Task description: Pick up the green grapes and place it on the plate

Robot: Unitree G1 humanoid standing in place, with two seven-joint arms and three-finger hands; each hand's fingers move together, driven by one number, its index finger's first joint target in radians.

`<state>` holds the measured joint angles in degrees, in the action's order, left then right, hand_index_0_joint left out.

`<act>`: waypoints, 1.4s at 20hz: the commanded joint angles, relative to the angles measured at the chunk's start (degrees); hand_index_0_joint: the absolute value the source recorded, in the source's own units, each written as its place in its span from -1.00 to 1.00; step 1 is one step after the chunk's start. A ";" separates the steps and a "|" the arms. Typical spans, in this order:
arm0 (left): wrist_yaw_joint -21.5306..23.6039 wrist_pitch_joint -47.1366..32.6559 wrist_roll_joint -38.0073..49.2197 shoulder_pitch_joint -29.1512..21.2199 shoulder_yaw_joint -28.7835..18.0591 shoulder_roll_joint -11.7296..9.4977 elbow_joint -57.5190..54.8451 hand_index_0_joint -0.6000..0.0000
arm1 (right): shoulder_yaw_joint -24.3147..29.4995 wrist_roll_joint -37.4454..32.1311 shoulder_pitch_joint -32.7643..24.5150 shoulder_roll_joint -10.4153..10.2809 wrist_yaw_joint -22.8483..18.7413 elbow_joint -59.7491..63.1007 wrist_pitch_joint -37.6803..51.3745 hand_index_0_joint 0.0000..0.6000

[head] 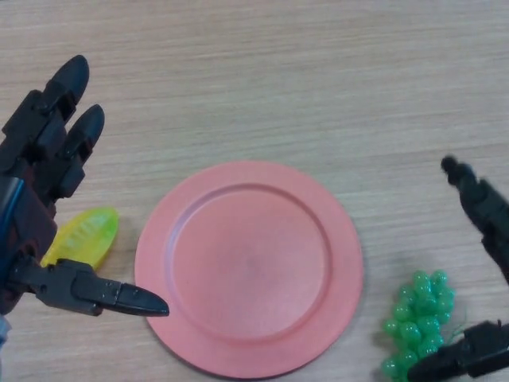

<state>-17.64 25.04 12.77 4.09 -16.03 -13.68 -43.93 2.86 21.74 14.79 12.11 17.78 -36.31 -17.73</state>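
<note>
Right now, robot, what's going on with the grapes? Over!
Left hand open, idle beside plate. Right hand open over green grapes, not gripping yet. Grapes on table right of plate. Plate bare, nothing in the way.

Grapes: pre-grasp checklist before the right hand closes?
1. Grapes in view, on table right of plate: ok.
2. Right hand open over grapes, thumb low, fingers above: ok.
3. Grapes held: not ok, not yet gripped.
4. Plate bare, ready for drop: ok.
5. Left hand open, its thumb tip at plate rim: not ok.
6. Yellow-green item off plate, under left hand: ok.
</note>
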 commanded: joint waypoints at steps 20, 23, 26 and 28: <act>-0.29 -7.71 -0.87 -0.18 -0.74 -1.06 -4.93 1.00 | -4.99 9.53 -3.99 1.37 -24.35 29.74 24.36 0.83; -0.52 -8.52 -0.58 0.40 -1.10 -0.81 -4.70 1.00 | -3.92 7.21 -4.38 1.57 -22.06 29.23 24.52 1.00; -0.35 -9.17 -1.13 0.61 -0.62 -0.64 -4.46 1.00 | -3.07 5.83 -4.74 1.40 -19.56 25.52 22.14 1.00; -0.37 -9.64 -1.41 0.75 -0.22 -0.53 -4.44 1.00 | -2.71 4.44 -4.96 1.21 -16.76 21.04 19.04 1.00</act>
<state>-18.03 24.70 11.63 5.85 -14.46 -13.12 -46.15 -3.16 27.63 10.94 12.47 3.02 -12.94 -3.80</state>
